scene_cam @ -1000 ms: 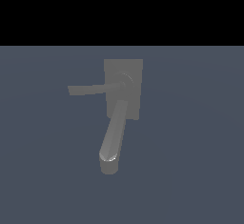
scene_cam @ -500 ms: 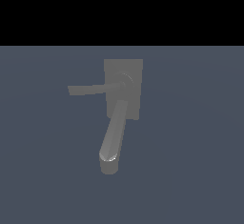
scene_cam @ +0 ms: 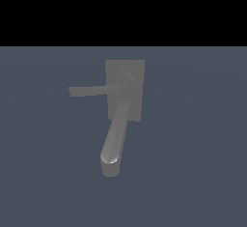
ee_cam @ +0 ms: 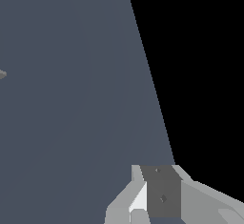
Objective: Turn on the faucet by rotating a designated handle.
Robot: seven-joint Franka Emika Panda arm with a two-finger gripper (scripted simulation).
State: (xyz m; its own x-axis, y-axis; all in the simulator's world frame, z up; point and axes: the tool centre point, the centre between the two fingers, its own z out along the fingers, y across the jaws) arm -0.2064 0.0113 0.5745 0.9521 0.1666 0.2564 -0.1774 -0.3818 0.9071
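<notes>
Faucet point(scene_cam: 124, 88): matte grey, flat base plate on blue-grey floor.
Handle point(scene_cam: 91, 91): thin bar projecting from hub toward exterior view's left.
Spout point(scene_cam: 115, 141): thick, blunt-ended.
Gripper point(ee_cam: 157, 199): finger opening indeterminate, holding nothing visible.

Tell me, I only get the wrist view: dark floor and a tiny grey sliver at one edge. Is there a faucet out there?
Observer: Yes. The exterior view shows a whole grey faucet with a rectangular base plate.
Visitor: Where's its handle?
Observer: The handle is a thin flat bar sticking out from the round hub toward the exterior view's left.
Visitor: Is anything touching it?
Observer: No, it stands free. The thick spout runs off separately, toward the bottom of that picture.
</notes>
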